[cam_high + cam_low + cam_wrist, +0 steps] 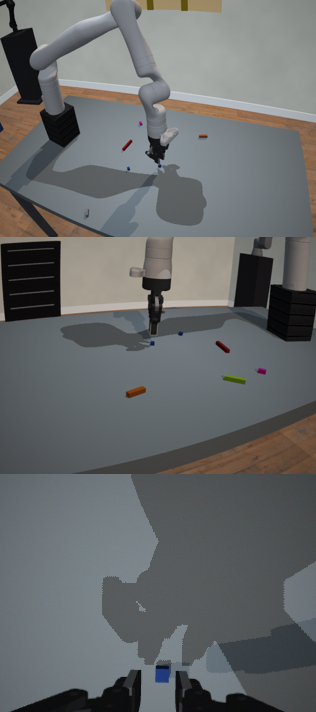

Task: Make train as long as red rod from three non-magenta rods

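My gripper (158,162) (153,335) (158,685) is partly open, its fingers a small gap apart and empty, above a blue rod (159,165) (152,343) (162,674) on the table. Another blue rod (128,168) (181,333) lies apart from it, toward the robot base. The red rod (127,145) (222,346) lies farther back in the top view. An orange rod (203,136) (136,391) lies to the right there. A lime rod (235,379) shows in the exterior view; the arm hides it in the top view. A grey rod (87,212) lies near the front edge. No rods touch.
A magenta rod (140,123) (262,371) lies near the lime rod in the exterior view. The robot's black base block (61,127) (291,313) stands at one end of the table (255,178) (76,415). The arm's shadow falls across the table around the blue rods.
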{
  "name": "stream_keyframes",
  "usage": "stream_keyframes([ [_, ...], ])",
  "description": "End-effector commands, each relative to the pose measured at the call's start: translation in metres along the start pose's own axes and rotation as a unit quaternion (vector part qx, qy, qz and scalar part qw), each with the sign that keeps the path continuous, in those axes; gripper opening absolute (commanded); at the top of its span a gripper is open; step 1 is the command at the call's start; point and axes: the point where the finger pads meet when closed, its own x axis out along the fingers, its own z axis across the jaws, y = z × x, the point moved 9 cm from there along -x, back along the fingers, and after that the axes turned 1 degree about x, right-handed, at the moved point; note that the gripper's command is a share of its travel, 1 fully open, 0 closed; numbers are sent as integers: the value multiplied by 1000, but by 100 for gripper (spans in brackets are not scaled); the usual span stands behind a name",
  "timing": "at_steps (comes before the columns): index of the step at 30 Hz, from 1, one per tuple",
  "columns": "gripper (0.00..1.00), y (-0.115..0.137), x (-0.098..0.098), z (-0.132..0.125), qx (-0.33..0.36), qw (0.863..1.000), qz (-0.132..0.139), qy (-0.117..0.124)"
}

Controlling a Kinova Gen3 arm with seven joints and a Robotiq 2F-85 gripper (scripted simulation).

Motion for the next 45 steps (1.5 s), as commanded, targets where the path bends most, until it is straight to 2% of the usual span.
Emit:
stream_keyframes([
  [1,24,0,4,2,1,1000,-1,-1],
  [16,24,0,15,2,1,1000,-1,-1],
  [45,24,0,16,2,1,1000,-1,-1],
])
